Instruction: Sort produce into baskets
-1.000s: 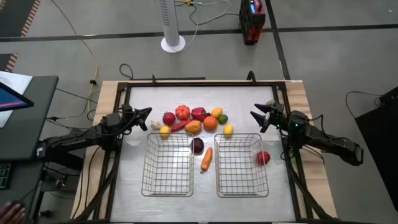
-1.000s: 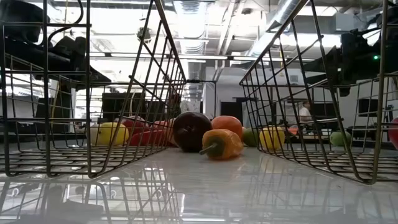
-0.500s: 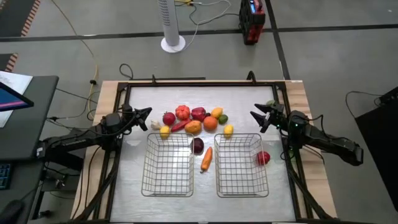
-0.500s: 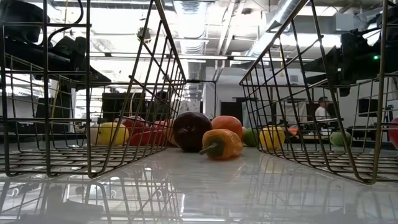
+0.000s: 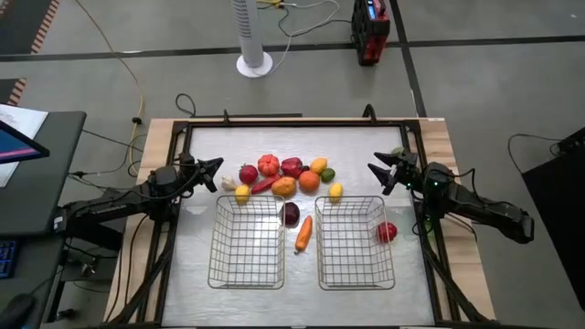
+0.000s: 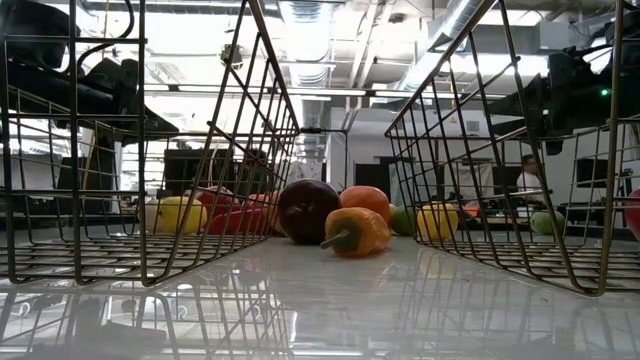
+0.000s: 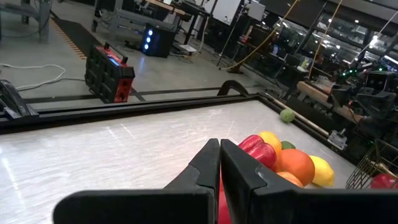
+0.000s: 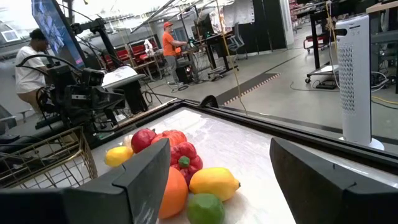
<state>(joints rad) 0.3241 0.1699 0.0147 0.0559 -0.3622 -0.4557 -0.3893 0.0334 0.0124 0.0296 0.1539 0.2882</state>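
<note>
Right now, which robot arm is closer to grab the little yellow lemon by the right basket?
The right arm, probably. Its open gripper waits at the table's right side, near the yellow lemon at the right basket. The left gripper is shut and across the produce pile.

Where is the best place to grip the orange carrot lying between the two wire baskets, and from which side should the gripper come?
Probably from straight above, fingers across the thick middle of the long orange carrot. It lies flat in the narrow gap between the silver wire mesh baskets, so side approaches look blocked.
</note>
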